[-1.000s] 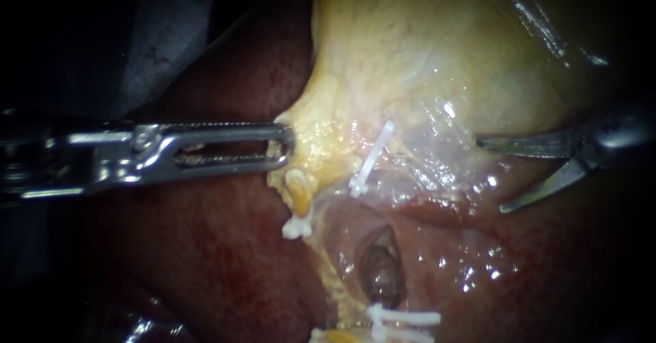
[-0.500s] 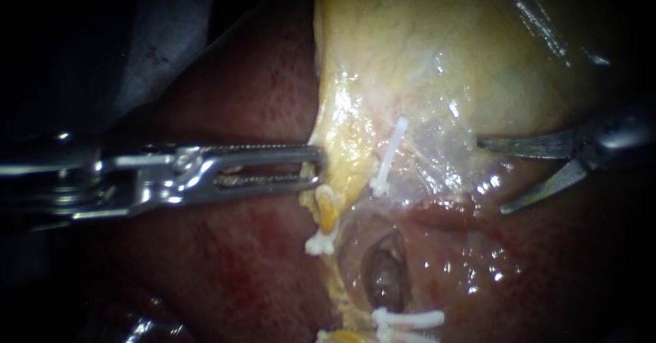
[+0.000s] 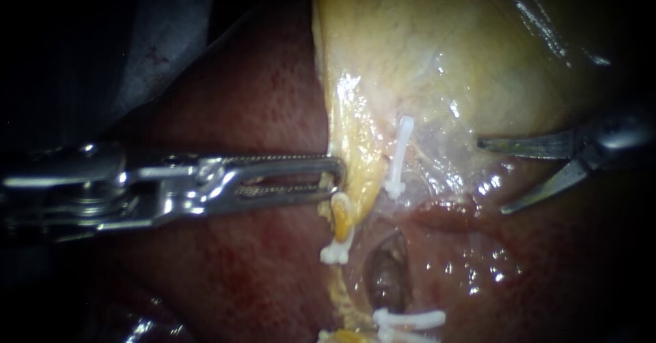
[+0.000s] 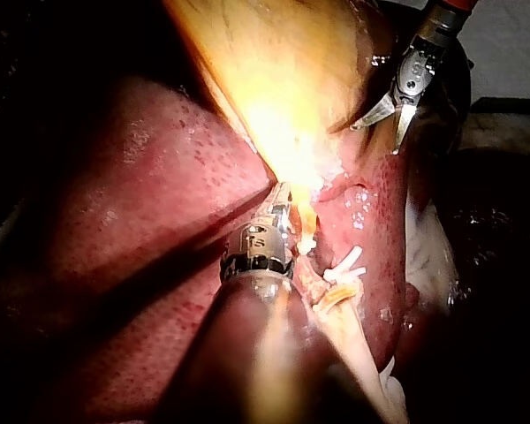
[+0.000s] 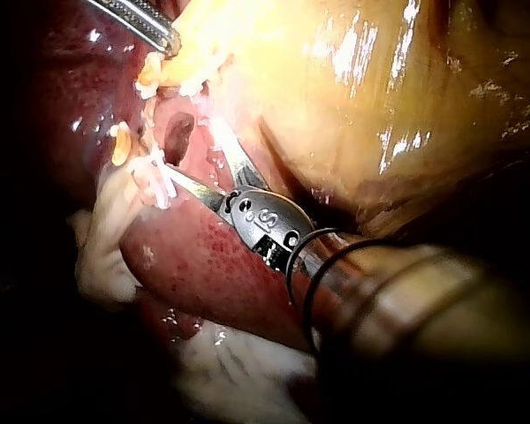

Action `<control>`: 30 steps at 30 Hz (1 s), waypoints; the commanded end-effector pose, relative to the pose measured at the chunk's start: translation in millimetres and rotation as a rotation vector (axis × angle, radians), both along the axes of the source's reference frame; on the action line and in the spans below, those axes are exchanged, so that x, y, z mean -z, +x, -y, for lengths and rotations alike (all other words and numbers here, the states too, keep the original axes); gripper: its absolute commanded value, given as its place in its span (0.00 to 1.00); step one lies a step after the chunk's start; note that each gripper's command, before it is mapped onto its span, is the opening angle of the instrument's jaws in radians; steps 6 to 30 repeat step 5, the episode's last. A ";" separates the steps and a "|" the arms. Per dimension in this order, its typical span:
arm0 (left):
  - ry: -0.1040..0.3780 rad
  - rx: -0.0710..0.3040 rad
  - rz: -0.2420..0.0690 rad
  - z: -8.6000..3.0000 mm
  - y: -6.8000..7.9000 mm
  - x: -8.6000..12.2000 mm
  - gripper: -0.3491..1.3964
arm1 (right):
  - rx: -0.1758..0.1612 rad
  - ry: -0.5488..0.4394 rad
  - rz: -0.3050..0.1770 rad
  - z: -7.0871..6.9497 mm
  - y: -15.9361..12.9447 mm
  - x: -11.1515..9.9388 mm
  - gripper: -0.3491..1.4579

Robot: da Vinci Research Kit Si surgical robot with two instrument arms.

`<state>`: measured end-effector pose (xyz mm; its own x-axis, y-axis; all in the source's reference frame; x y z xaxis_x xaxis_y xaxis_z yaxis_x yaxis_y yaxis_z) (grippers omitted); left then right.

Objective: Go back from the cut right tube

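1. My right instrument [image 3: 490, 175] comes in from the right with its two curved blades spread apart and nothing between them. The tips hang over the wet, see-through film at the lower border of the gallbladder [image 3: 437, 49].
2. The cut right tube [image 3: 392, 194] lies to the left of those blades, apart from them. Its upper end sits at the gallbladder's lower edge and carries a slanting white upper clip [image 3: 400, 153]. Its lower end is at the bottom of the endoscope view, under two white lower clips [image 3: 408, 318].
3. Between the two ends a dark hollow [image 3: 386, 275] opens in the glistening bed.
4. Only the shiny film lies between my blades and the upper clip.
5. My left instrument [image 3: 338, 177] reaches in from the left, its long slotted jaws clenched on the yellow fold at the gallbladder's left edge.
6. Just beneath those jaws hangs a short yellow stump [image 3: 340, 213] tipped with its own small white clip [image 3: 335, 251]. It is near the right tube's upper end, on the side away from my blades.
7. The dark red liver [image 3: 232, 261] surrounds all of this. In the right wrist view a lobe of it lies under my right instrument's shaft, with white gauze [image 5: 234, 375] beside the lobe.
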<state>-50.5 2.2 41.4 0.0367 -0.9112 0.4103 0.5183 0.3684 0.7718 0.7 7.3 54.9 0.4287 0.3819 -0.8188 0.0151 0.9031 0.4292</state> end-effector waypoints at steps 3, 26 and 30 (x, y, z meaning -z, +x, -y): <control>0.000 0.000 0.000 0.0 0.0 0.0 0.00 | 0.001 0.000 0.000 0.0 0.0 0.0 0.79; 0.000 0.000 0.000 0.0 0.0 0.0 0.00 | 0.001 0.000 0.000 0.0 0.0 0.0 0.79; 0.000 0.000 0.000 0.0 0.0 0.0 0.00 | 0.001 0.000 0.000 0.0 0.0 0.0 0.79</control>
